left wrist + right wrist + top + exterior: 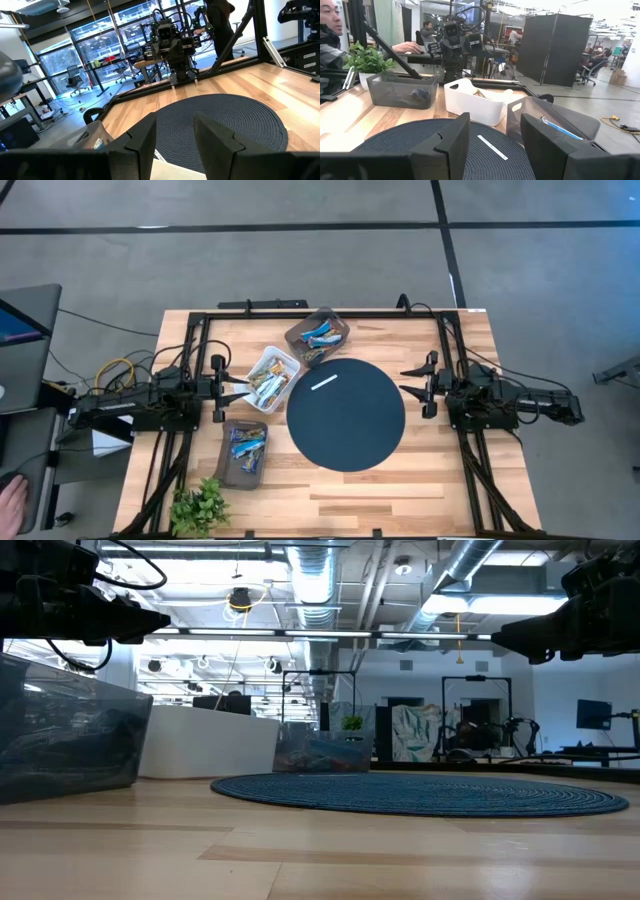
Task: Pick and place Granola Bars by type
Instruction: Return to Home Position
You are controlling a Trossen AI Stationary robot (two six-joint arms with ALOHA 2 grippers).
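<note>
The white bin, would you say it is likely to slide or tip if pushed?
It would probably slide, not tip: the white bin looks low and wide. Likely light, being thin plastic holding small bars.

Granola bars [266, 386] heaped in three bins, a thin strip alone on the mat.
A slim silvery-white strip [324, 383] lies flat and slanted on the round dark mat [350, 430]. The bars fill the white bin [292, 363] (yellowish and silvery wrappers), the upper dark bin [296, 330] and the lower dark bin [243, 477], both showing blue.
</note>
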